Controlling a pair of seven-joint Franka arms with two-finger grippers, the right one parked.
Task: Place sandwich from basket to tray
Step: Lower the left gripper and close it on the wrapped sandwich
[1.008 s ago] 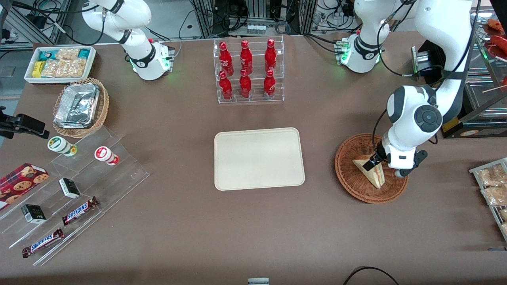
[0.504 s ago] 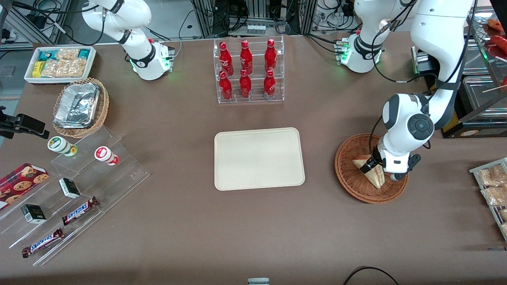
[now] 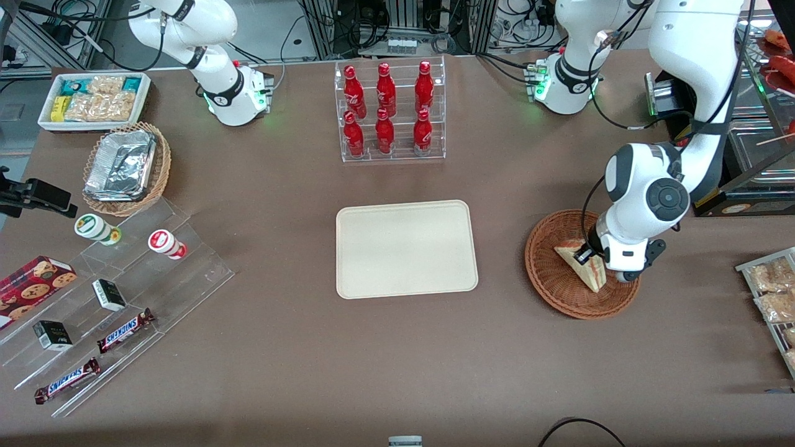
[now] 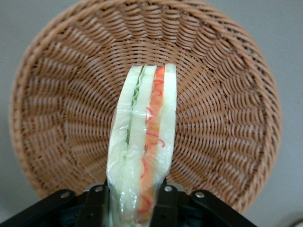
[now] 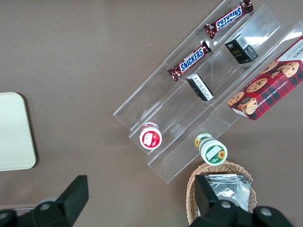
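The sandwich (image 3: 579, 263), a wrapped white-bread wedge with red and green filling, stands on edge in the reddish-brown wicker basket (image 3: 549, 282) toward the working arm's end of the table. My left gripper (image 3: 587, 254) is shut on its wide end. In the left wrist view the black fingers (image 4: 97, 201) press both faces of the sandwich (image 4: 144, 137), with the basket (image 4: 222, 118) beneath it. The cream tray (image 3: 407, 248) lies bare at the table's middle, beside the basket.
A clear rack of red bottles (image 3: 388, 112) stands farther from the camera than the tray. Toward the parked arm's end are acrylic steps (image 3: 124, 292) with snacks, a tan basket of foil containers (image 3: 124, 167) and a white snack bin (image 3: 93, 99). Bagged snacks (image 3: 770, 292) lie near the basket.
The wrist swung slightly over the basket and the gripper settled onto the sandwich. The sandwich still sits in the basket about as it did a second ago.
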